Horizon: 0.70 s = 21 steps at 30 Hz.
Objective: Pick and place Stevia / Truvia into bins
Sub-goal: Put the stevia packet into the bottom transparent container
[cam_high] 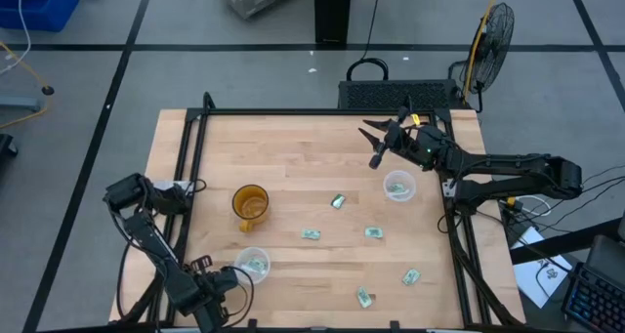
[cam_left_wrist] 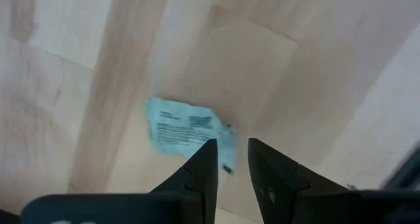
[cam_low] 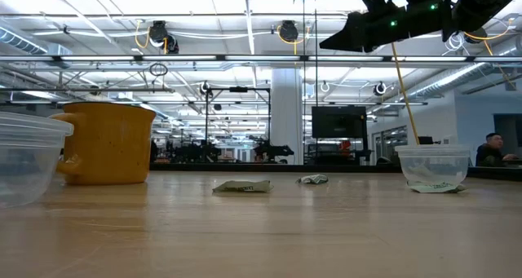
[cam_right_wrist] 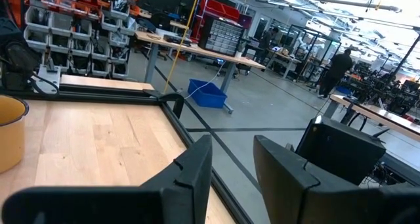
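1. The left claw (cam_left_wrist: 230, 147) hung low at the near left corner of the table. Its two dark fingers were a little way apart, with nothing between them.
2. Right under those fingers lay one small flat pale green paper packet (cam_left_wrist: 187, 129). From above, the only packet by that claw sat inside the low round clear plastic cup (cam_high: 252, 263) next to it. So I thought it was another one, loose on the wood and hidden from above by the arm.
3. The right claw (cam_high: 376, 145) was up in the air over the far side of the table. Its fingers were spread and held nothing. The other clear cup (cam_high: 398, 187) stood near it, with a packet inside too.
4. Five more packets lay loose on the pale wooden table (cam_high: 293, 147). One lay in the middle (cam_high: 337, 201), two a bit nearer (cam_high: 312, 234) (cam_high: 373, 232), and two by the near edge (cam_high: 410, 275) (cam_high: 364, 297).
5. The amber-orange cup with a handle (cam_high: 250, 203) stood close to the left cup. It was not a bin.
6. The next job looked like picking up a loose packet. I thought the claw should come straight down with one finger on each side. The packets were thin and flat, so the fingers would have to touch the wood before they squeezed.
7. The claw should then lift the packet well clear and let go only right over a clear cup. These cups looked light, so a bump could push one away.
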Each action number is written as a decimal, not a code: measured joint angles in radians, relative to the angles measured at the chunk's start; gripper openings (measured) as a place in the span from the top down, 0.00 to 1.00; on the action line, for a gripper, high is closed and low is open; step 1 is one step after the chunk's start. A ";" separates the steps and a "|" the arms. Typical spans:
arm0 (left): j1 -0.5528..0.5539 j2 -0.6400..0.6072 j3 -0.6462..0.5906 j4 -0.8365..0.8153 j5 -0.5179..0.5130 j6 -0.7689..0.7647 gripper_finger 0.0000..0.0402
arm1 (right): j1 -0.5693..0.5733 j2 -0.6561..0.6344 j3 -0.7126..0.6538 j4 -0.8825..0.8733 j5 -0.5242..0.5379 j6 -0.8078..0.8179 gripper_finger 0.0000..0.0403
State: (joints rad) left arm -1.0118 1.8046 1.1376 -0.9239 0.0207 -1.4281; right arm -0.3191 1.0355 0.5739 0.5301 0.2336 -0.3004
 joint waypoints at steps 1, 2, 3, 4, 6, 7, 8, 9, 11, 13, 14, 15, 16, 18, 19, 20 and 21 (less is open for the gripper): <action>-0.002 0.000 -0.006 -0.001 -0.006 0.000 0.78 | 0.000 0.000 0.000 0.000 0.000 0.000 0.74; -0.003 0.000 -0.011 0.000 -0.017 -0.001 0.78 | 0.000 0.000 0.000 0.000 0.000 0.000 0.74; -0.004 0.000 -0.017 0.001 -0.028 -0.001 0.78 | 0.000 0.000 0.000 0.000 0.000 0.000 0.74; -0.004 0.000 -0.021 0.001 -0.036 -0.001 0.78 | 0.000 0.000 0.000 0.000 0.000 0.000 0.74; -0.004 0.000 -0.030 0.005 -0.046 -0.002 0.78 | 0.000 0.000 0.000 0.000 0.000 0.000 0.74; -0.004 0.000 -0.033 0.013 -0.047 -0.003 0.78 | 0.000 0.000 0.000 0.000 0.000 0.000 0.74; -0.004 0.000 -0.037 0.022 -0.047 -0.004 0.78 | 0.000 0.000 0.000 0.000 0.000 0.000 0.74; -0.004 0.000 -0.041 0.033 -0.045 -0.006 0.78 | 0.000 0.000 0.000 0.000 0.000 0.000 0.74; -0.006 0.000 -0.047 0.053 -0.040 -0.017 0.78 | 0.000 0.000 0.000 -0.003 0.000 0.000 0.74; -0.012 0.000 -0.050 0.062 -0.041 -0.031 0.78 | 0.000 0.000 0.000 -0.008 0.000 0.000 0.74; -0.012 0.001 -0.050 0.062 -0.041 -0.033 0.78 | 0.000 0.000 0.000 -0.010 0.000 0.000 0.74; -0.012 0.002 -0.050 0.062 -0.040 -0.033 0.78 | 0.000 0.000 0.000 -0.011 0.000 0.000 0.74; -0.012 0.003 -0.050 0.060 -0.040 -0.033 0.78 | 0.000 0.000 0.000 -0.011 0.000 0.000 0.74; -0.012 0.003 -0.050 0.055 -0.040 -0.034 0.78 | 0.000 0.000 0.000 -0.011 0.000 0.000 0.74; -0.012 0.003 -0.050 0.054 -0.040 -0.033 0.79 | 0.000 0.000 0.000 -0.011 0.000 0.000 0.74; -0.012 0.003 -0.050 0.054 -0.040 -0.033 0.80 | 0.000 0.000 0.000 -0.011 0.000 0.000 0.74; -0.012 0.003 -0.050 0.054 -0.040 -0.032 0.83 | 0.000 0.000 0.000 -0.011 0.000 0.000 0.74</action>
State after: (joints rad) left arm -1.0237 1.8072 1.0874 -0.8703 -0.0193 -1.4597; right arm -0.3194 1.0355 0.5739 0.5186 0.2334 -0.3004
